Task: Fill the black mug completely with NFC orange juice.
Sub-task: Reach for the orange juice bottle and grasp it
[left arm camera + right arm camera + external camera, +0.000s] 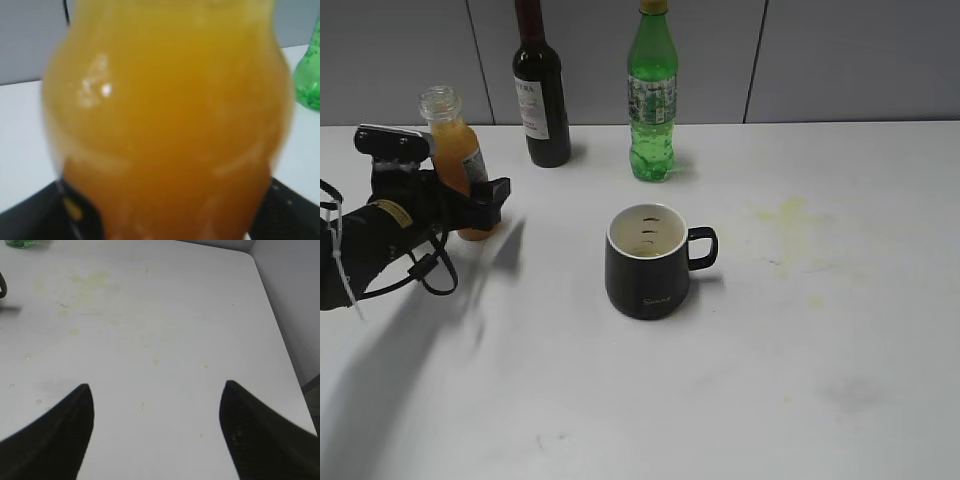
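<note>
The left pincer [470, 205] reaches in from the left edge of the white surface [800, 380] and sits around the lower body of the juice bottle [455, 160], one finger [492, 200] showing on the near right of it and the other hidden behind; it is not gripping the bottle but merely set wide about it; the bottle stands upright with its cap off, its clear wide neck bare above the NFC orange juice [165, 125], which fills the left wrist view as a cloudy orange mass with dark finger edges at the bottom corners; the black mug [648, 262] stands near the middle of the surface, well apart from the bottle, handle pointing right, its cream interior showing little or no liquid; behind it, toward the grey wall, stand a dark wine bottle [541, 95] and a green soda bottle [652, 95]; faint yellowish stains [785, 215] mark the surface right of the mug; the right pincer [157, 430] is spread wide over bare stained surface, holding nothing.
</note>
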Robot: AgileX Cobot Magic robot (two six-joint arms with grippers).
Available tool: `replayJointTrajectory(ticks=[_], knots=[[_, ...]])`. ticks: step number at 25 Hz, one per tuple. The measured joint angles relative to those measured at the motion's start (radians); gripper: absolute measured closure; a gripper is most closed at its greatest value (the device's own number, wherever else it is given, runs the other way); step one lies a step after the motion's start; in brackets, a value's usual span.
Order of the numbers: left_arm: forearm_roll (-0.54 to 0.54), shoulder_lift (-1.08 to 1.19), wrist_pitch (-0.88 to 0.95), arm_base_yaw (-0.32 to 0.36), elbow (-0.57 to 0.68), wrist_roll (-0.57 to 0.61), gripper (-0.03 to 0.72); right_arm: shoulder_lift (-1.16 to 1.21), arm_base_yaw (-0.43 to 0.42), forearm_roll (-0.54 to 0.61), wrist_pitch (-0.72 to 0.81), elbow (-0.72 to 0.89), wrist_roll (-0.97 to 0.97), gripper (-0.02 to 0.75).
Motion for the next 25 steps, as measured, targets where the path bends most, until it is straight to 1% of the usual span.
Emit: replayJointTrajectory(ticks=[7, 9, 11, 14, 15, 22, 25], knots=[[0.029, 0.083, 0.007, 0.001, -0.101, 0.000, 0.003, 0.000, 0.000, 0.000, 0.000, 0.000, 0.000, 0.144], [0.034, 0.101, 0.005, 0.001, -0.120, 0.000, 0.020, 0.000, 0.000, 0.000, 0.000, 0.000, 0.000, 0.144], [0.038, 0.112, -0.001, 0.001, -0.125, 0.000, 0.073, 0.000, 0.000, 0.000, 0.000, 0.000, 0.000, 0.144], [0.043, 0.114, -0.002, 0.001, -0.126, 0.000, 0.192, 0.000, 0.000, 0.000, 0.000, 0.000, 0.000, 0.144], [0.044, 0.114, -0.002, 0.001, -0.127, 0.000, 0.220, 0.000, 0.000, 0.000, 0.000, 0.000, 0.000, 0.144], [0.052, 0.116, -0.015, 0.001, -0.127, 0.000, 0.219, 0.000, 0.000, 0.000, 0.000, 0.000, 0.000, 0.144], [0.083, 0.106, -0.015, 0.001, -0.115, 0.000, 0.219, 0.000, 0.000, 0.000, 0.000, 0.000, 0.000, 0.144]])
